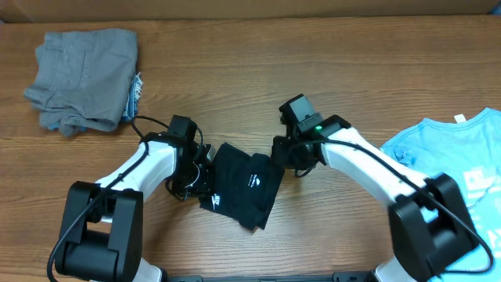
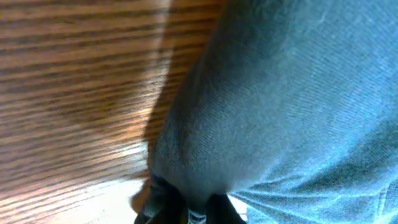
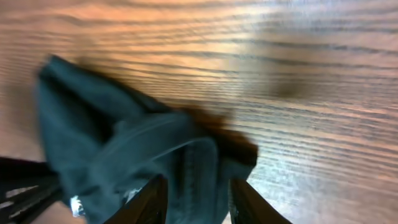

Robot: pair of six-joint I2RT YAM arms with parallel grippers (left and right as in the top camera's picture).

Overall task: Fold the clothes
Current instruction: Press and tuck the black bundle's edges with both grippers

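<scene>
The black T-shirt (image 1: pixel 244 186) with a small white logo lies bunched at the table's middle front, between my two grippers. My left gripper (image 1: pixel 205 169) is at the shirt's left edge. In the left wrist view its jaws (image 2: pixel 200 210) are pinched shut on a fold of the black T-shirt (image 2: pixel 280 106), which fills most of that view. My right gripper (image 1: pixel 283 157) is at the shirt's upper right corner. In the right wrist view its fingers (image 3: pixel 198 200) are partly open around a hemmed fold of the black T-shirt (image 3: pixel 124 149) just above the wood.
Grey folded garments (image 1: pixel 82 77) sit stacked at the far left back, with a bit of blue fabric under them. A light blue T-shirt (image 1: pixel 450 168) with white print lies spread at the right edge. The wooden table (image 1: pixel 258 78) shows bare between them.
</scene>
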